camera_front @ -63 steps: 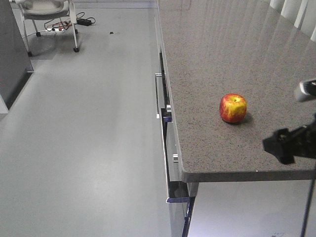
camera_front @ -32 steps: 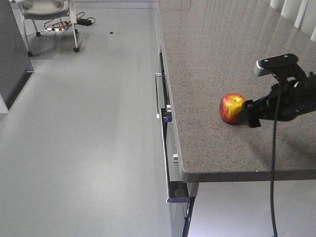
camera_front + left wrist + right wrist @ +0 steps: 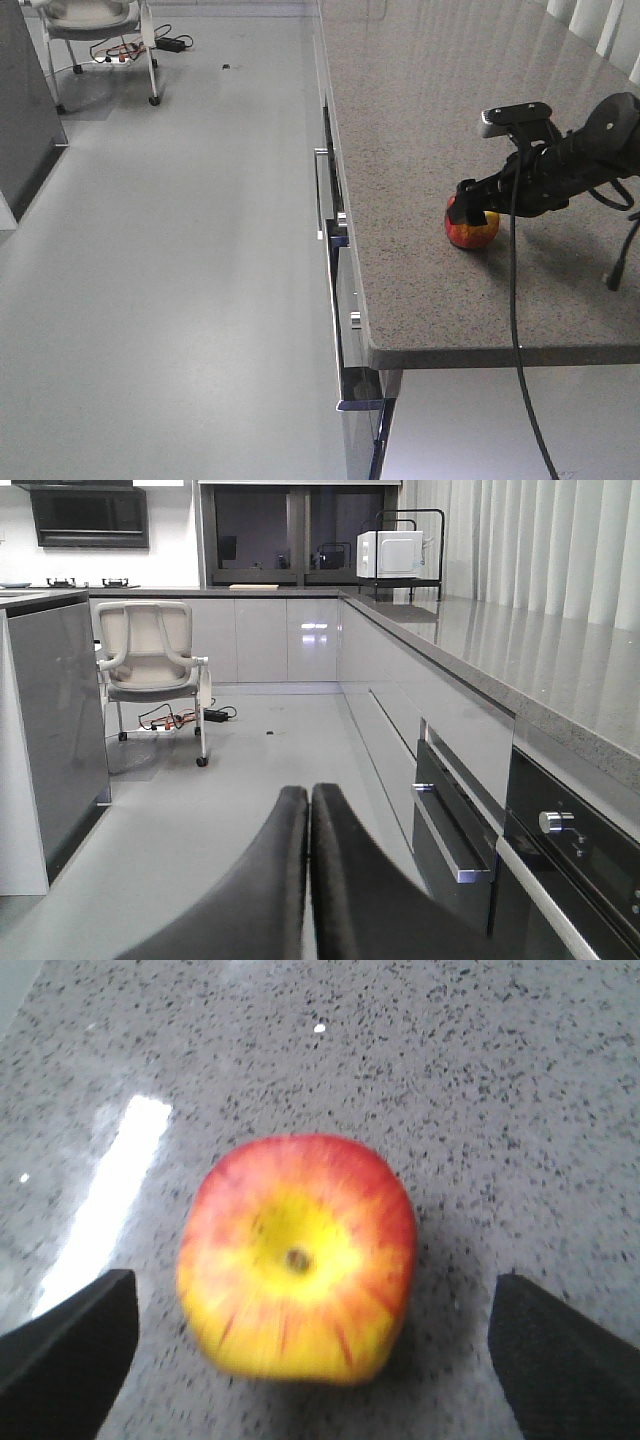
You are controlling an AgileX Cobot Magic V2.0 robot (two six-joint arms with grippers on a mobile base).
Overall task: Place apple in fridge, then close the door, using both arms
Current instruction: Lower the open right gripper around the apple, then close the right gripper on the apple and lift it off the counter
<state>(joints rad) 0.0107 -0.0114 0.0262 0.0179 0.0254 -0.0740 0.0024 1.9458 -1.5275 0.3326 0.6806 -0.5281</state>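
Apple (image 3: pixel 472 232): sits upright on the grey stone counter (image 3: pixel 420 110), not far from its edge, yellow stem dimple facing up.
Right gripper (image 3: pixel 467 207): low over the apple, jaws spread wide to either side of it. In the wrist view neither fingertip touches the fruit.
Left gripper (image 3: pixel 308 870): fingers pressed together, gripping nothing, pointed down the kitchen aisle towards a pale chair (image 3: pixel 150 655).

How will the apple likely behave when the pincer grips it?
The apple looks round and glossy, so it may slip or roll on the smooth counter if nudged off-centre. Sitting stem-up, it seems stable for now. It is probably firm enough for the open right pincer straddling it, though hard squeezing could bruise it.
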